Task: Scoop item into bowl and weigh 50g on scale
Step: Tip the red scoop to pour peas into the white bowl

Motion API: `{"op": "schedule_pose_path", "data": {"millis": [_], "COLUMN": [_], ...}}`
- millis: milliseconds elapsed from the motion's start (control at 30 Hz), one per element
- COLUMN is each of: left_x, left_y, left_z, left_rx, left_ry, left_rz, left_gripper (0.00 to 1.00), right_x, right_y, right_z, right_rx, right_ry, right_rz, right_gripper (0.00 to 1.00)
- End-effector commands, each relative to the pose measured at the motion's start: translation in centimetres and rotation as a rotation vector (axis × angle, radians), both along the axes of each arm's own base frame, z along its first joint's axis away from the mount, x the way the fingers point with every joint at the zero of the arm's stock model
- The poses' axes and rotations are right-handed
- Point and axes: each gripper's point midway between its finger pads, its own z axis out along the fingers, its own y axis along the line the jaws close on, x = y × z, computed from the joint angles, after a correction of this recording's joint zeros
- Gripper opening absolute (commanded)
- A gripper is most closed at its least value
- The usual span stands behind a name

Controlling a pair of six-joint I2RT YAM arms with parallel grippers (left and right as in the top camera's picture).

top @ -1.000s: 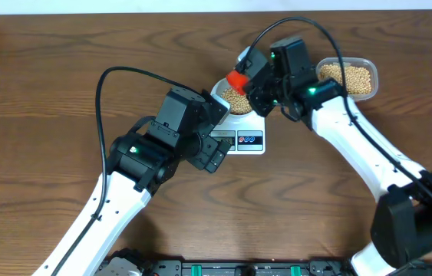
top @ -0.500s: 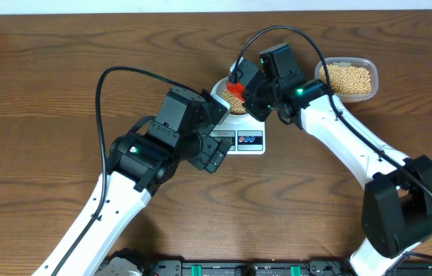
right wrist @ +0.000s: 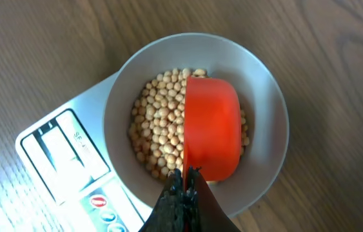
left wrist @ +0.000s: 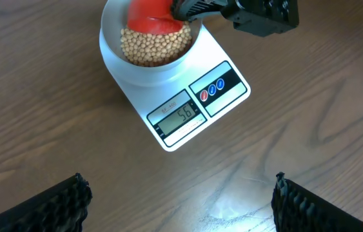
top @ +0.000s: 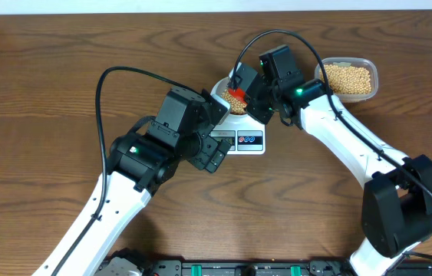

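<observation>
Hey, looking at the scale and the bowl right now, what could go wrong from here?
1. The scale's display seems to read 56, past the target, while the red scoop, held by the right gripper, sits down in the bowl. If it presses on the beans, the reading may be off.
2. Scooping beans out could flick some over the rim.
3. The bowl sits at one end of the scale, not centred, so a push might shift it.
</observation>
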Motion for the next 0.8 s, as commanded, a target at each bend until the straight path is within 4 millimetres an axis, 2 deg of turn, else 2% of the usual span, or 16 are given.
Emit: {"op": "schedule_pose_path", "data": {"millis": [0, 333, 500, 767], "left_x": [0.1, 0.1, 0.1, 0.1], "left_y": [-0.2, -0.2, -0.2, -0.2], "left_z": [0.1, 0.1, 0.1, 0.1], "left_rx": [-0.002, -0.002, -0.001, -0.002], "left_ry": [-0.002, -0.002, -0.002, -0.002], "left_rz": [-0.019, -0.019, -0.019, -0.019], "left_gripper": [0.92, 0.92, 0.92, 0.92], "right_x": [-0.4, -1.4, -2.4, -2.4], "right_y": [0.2, 0.6, 1.7, 1.8], "right_z": [-0.2, -0.4, -0.1, -0.1], "right_rx": [-0.024, 0.002, 0.069, 0.098], "right_ry": [-0.011, 0.034, 0.08, 0.112], "right_rz": [0.046, 0.07, 0.11, 0.063], "right_gripper": [0.01, 0.01, 0.01, 0.01]}}
